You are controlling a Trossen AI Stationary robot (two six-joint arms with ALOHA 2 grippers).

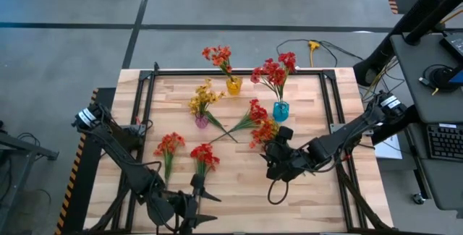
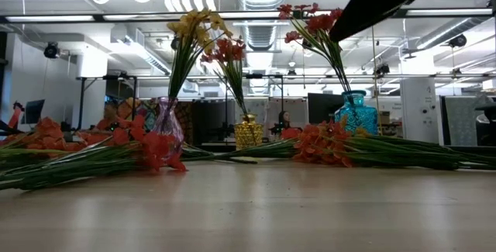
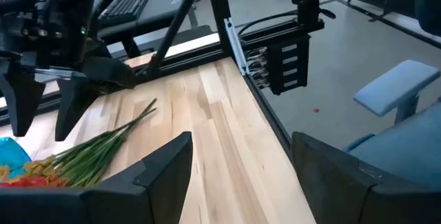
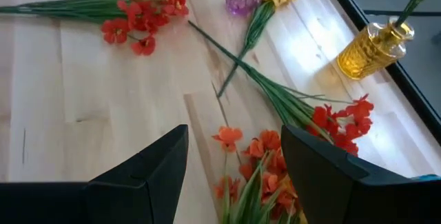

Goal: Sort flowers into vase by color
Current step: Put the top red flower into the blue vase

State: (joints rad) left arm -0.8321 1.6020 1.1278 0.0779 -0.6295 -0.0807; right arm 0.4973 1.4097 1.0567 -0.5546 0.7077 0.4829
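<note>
While the left gripper (image 1: 189, 210) is held spread near the counter (image 1: 239, 184) edge, the right gripper (image 1: 275, 157) is spread above an orange-red flower (image 4: 251, 165).

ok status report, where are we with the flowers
Both end effectors open, empty: right over the orange-red spray, left near table's front edge. Three vases filled, four sprays loose. Nothing blocking.

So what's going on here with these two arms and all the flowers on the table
Two robot arms are sorting artificial flowers into vases. The purple vase holds yellow blooms; the yellow vase and blue vase hold red ones. Four sprays lie loose on the table. The right gripper hovers open over the orange-red spray, holding nothing. The left gripper waits open at the near edge.
</note>
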